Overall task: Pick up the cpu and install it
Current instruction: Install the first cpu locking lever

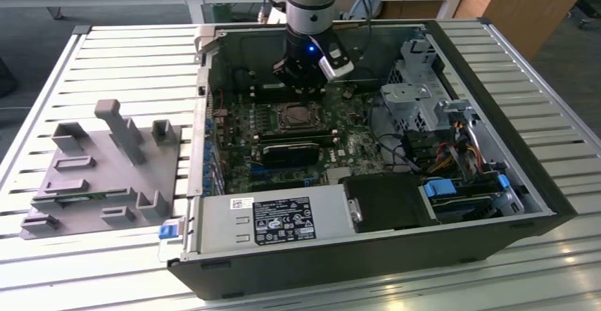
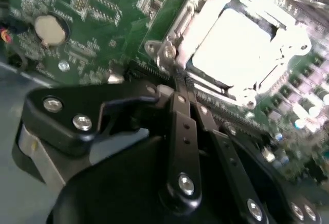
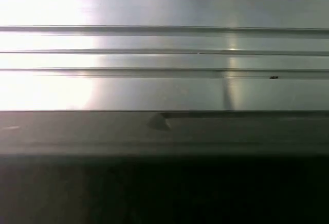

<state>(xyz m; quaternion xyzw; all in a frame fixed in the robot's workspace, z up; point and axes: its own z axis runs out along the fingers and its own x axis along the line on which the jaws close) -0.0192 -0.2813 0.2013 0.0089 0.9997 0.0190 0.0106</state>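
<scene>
Hand (image 1: 302, 79): hangs inside the open computer case (image 1: 488, 205), just above the motherboard (image 1: 310, 142); in the second wrist view its fingers (image 2: 181, 100) meet, clenched on nothing.
Cpu (image 2: 237, 44): seated in the socket (image 1: 298, 116), silver top up, beside the fingertips.
Grey fixture tray (image 1: 94, 177): on the slatted desk (image 1: 122, 51), at the exterior view's left of the case.
</scene>
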